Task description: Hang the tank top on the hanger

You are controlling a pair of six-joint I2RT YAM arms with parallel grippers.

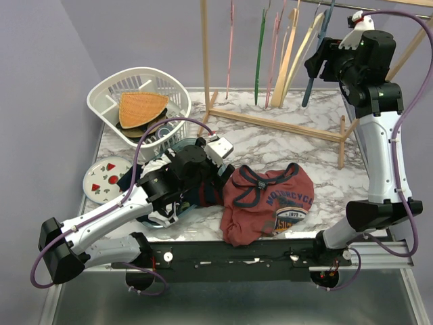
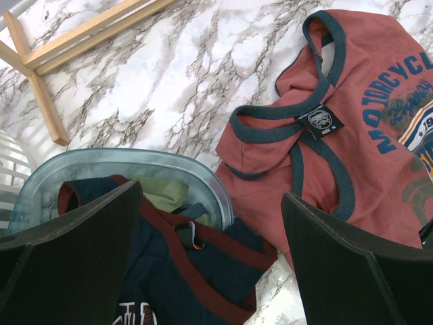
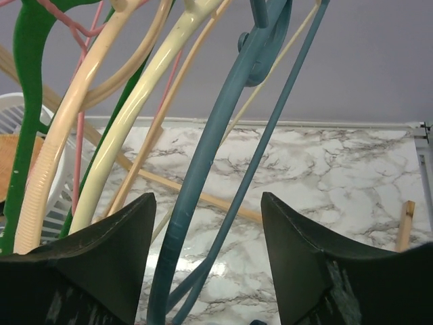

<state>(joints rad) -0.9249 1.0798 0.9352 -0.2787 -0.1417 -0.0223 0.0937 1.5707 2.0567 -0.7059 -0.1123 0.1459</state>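
The maroon tank top (image 1: 270,203) with navy trim lies crumpled on the marble table, near the front centre; it also shows in the left wrist view (image 2: 352,128). My left gripper (image 2: 213,250) is open and empty, low over a navy garment (image 2: 183,271), just left of the tank top. The slate-blue hanger (image 1: 316,57) hangs on the wooden rack at the back right. My right gripper (image 3: 206,257) is raised at the rack and open, its jaws either side of the hanger's arms (image 3: 203,183), not closed on them.
Cream hangers (image 3: 122,135), a green one (image 3: 27,101) and a pink one hang left of the blue hanger. A wooden rack (image 1: 284,122) stands at the back. A white basket (image 1: 139,101), a patterned plate (image 1: 105,179) and a clear tub (image 2: 122,169) of clothes are at the left.
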